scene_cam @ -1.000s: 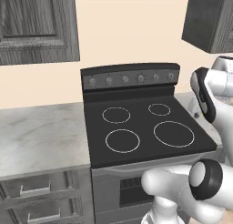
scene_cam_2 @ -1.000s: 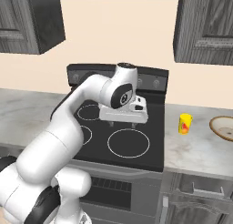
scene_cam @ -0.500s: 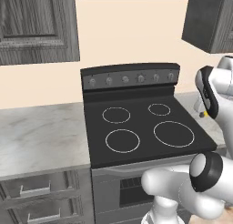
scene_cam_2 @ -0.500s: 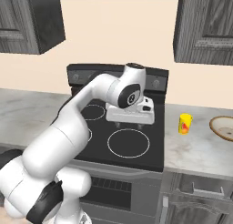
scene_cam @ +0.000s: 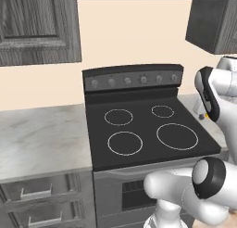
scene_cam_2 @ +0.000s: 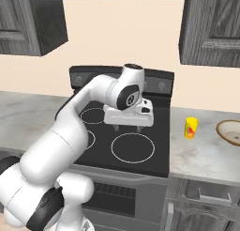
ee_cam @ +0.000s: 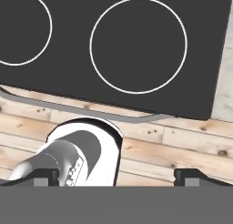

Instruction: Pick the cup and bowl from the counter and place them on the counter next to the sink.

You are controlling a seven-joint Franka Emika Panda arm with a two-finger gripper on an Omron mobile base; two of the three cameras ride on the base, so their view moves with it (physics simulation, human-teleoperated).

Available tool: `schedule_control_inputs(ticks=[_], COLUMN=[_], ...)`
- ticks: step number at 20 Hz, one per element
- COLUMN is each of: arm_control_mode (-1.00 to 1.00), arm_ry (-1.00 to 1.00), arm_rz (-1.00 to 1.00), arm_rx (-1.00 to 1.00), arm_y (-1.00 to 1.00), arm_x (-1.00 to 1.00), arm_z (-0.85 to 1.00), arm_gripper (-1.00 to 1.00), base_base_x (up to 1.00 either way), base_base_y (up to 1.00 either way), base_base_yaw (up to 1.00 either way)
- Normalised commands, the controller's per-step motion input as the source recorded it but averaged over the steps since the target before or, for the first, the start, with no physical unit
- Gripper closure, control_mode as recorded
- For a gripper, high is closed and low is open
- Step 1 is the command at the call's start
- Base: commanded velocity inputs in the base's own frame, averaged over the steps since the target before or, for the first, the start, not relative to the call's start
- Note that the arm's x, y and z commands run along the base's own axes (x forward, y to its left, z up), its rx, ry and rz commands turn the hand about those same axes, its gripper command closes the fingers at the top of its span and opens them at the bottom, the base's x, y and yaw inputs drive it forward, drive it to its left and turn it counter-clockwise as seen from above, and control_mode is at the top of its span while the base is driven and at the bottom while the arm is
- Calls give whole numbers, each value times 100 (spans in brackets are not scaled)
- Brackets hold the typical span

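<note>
- Presently, in the left base view, a black stovetop (scene_cam: 148,129) is seen between two stretches of marbled desk (scene_cam: 41,139); part of the white arm is seen at the right edge, above the stove's right side. A small yellow bit of the cup shows beside the arm; no bowl or sink can be made out from this side.
- In the right base view, the pincer (scene_cam_2: 127,127) is held above the stovetop (scene_cam_2: 136,145), over its back right burner rings, with its two small dark fingertips pointed down and set wide apart; nothing is held between them.
- To the right of the stove, the cup (scene_cam_2: 190,127) is stood upright on the desk (scene_cam_2: 201,155), near the desk's left edge where it meets the stove. It is well apart from the pincer.
- Farther along, the bowl (scene_cam_2: 229,132) is seen at the picture's right edge, partly cut off, resting on the same desk beyond the cup.
- In the hand view, the stovetop (ee_cam: 113,45) with two white burner rings is looked down upon, with a strip of pale desk (ee_cam: 224,95) at the right edge and wooden floor (ee_cam: 182,145) below. The dark fingertips (ee_cam: 191,176) are seen far apart, with nothing between them.
- As to progress, the task is judged to be at its very start: neither cup nor bowl has been lifted, and both placements beside the sink are left to be done. The cup is judged the likelier first target, being the nearer.
</note>
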Motion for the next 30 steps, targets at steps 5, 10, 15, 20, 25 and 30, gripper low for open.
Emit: schedule_control_inputs(ticks=[5,10,15,20,25,30], arm_control_mode=[100,100,100,100,100,100], arm_ry=[0,0,0,0,0,0], arm_rz=[0,0,0,0,0,0], arm_rx=[0,0,0,0,0,0], arm_y=[0,0,0,0,0,0], arm_x=[0,0,0,0,0,0], arm_z=[0,0,0,0,0,0], arm_gripper=[-100,-100,-100,-100,-100,-100], base_base_x=[-1,-21,-23,-38,-27,0], base_base_y=[0,-3,-53,-53,-62,-68], base_base_yaw=[5,4,2,0,0,0])
